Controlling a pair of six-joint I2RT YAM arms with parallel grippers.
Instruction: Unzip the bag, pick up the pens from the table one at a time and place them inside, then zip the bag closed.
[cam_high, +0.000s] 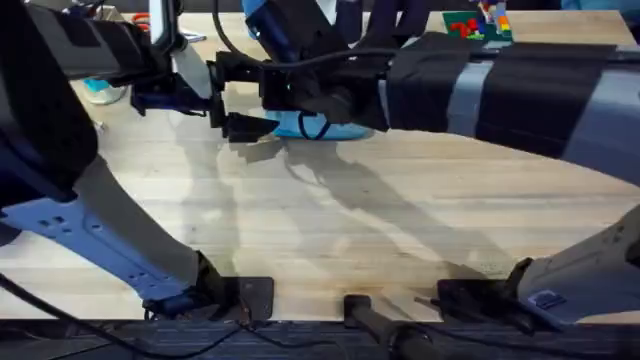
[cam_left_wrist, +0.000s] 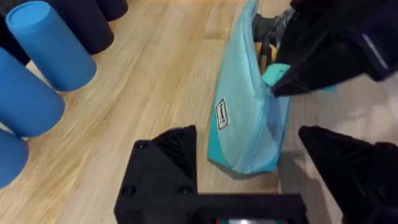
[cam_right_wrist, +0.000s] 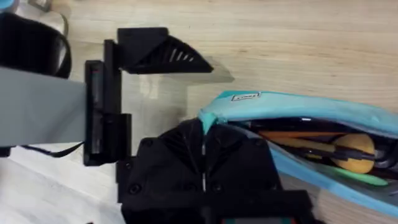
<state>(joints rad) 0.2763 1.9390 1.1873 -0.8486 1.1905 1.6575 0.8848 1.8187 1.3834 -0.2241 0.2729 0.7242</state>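
Currently the closing step appears in hand. The bag (cam_right_wrist: 323, 112) lies on the counter (cam_high: 380, 220), unzipped, holding orange pens (cam_right_wrist: 292, 134). Right fingers (cam_right_wrist: 203, 134), shut, pinch the bag's end at the zip; left fingers (cam_left_wrist: 249, 162), spread wide, straddle that end. Next: draw the pull along the bag.

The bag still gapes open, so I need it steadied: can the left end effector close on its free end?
Probably yes: the left end effector is open astride the bag, nothing between.
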